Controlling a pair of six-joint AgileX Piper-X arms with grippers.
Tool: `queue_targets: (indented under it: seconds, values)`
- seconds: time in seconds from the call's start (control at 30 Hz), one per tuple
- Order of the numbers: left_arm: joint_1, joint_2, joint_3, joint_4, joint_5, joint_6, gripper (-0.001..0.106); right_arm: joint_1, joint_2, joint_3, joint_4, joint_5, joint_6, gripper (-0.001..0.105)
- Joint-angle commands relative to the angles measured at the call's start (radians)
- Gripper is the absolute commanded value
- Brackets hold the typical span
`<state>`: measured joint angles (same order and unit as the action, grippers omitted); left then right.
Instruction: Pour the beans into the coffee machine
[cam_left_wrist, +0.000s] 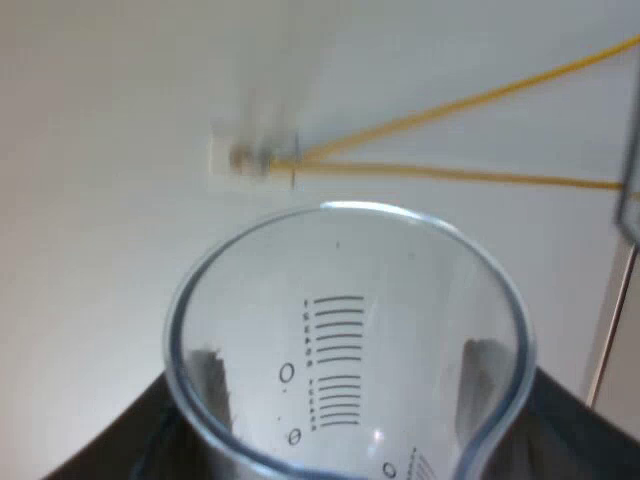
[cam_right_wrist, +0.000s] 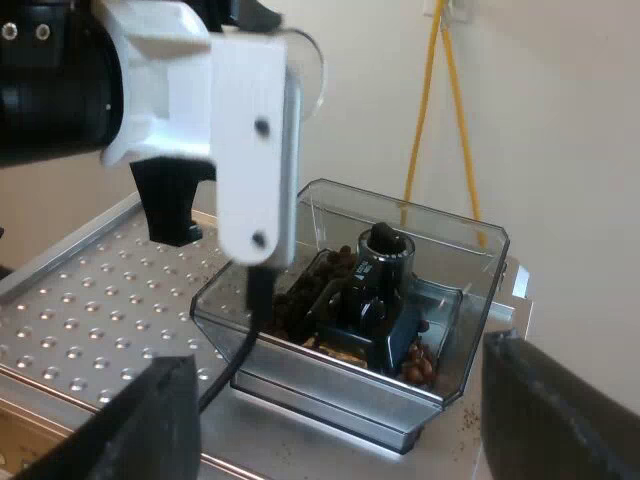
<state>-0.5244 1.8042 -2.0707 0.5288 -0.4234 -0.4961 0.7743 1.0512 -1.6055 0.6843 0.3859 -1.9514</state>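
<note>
The left gripper (cam_left_wrist: 350, 440) clasps the empty glass (cam_left_wrist: 345, 350) between its fingers, above the hopper (cam_right_wrist: 460, 250), while the right gripper (cam_right_wrist: 340, 420) hangs with fingers spread wide apart, the hopper just beyond them with beans (cam_right_wrist: 300, 295) lying inside it.

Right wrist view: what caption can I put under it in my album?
Coffee beans lie in the bean hopper atop the espresso machine.

Left end effector (cam_left_wrist: 350, 425) clamped, right end effector (cam_right_wrist: 345, 420) spread wide
</note>
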Motion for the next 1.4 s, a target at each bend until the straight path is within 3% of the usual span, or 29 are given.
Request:
queue_targets:
  seconds: [0.03, 0.1, 0.23, 0.5, 0.63, 0.67, 0.8, 1.1, 1.2, 1.4]
  values:
    - [-0.004, -0.008, -0.006, -0.020, -0.112, -0.185, 0.034, -0.004, -0.006, -0.013, -0.007, -0.004, -0.012, 0.062]
    - [-0.004, -0.012, -0.006, -0.020, -0.173, -0.254, 0.034, -0.004, -0.006, -0.010, -0.007, -0.004, -0.012, 0.062]
    - [-0.004, -0.027, -0.006, 0.022, -0.178, -0.349, 0.034, -0.004, -0.006, -0.010, -0.007, -0.004, -0.012, 0.062]
    - [0.003, -0.091, -0.006, 0.165, -0.039, -0.604, 0.034, -0.004, -0.006, -0.010, -0.007, -0.007, -0.012, 0.062]
    - [0.013, -0.109, -0.006, 0.194, -0.011, -0.659, 0.034, -0.004, -0.006, -0.010, -0.005, -0.007, -0.012, 0.062]
    - [0.039, -0.135, -0.006, 0.255, 0.064, -0.751, 0.034, -0.004, -0.006, -0.010, -0.005, -0.007, -0.012, 0.062]
    - [0.098, -0.175, -0.006, 0.325, 0.165, -0.846, 0.034, -0.004, -0.006, -0.010, 0.011, -0.007, -0.012, 0.062]
    - [0.239, -0.265, -0.006, 0.457, 0.309, -0.962, 0.034, -0.017, -0.006, -0.010, 0.030, 0.002, 0.011, 0.062]
    - [0.280, -0.294, -0.006, 0.469, 0.335, -0.988, 0.034, -0.082, -0.006, -0.010, 0.039, -0.034, 0.069, 0.062]
    - [0.356, -0.363, 0.020, 0.502, 0.379, -1.001, 0.034, -0.213, -0.006, -0.010, 0.075, -0.122, 0.072, 0.062]
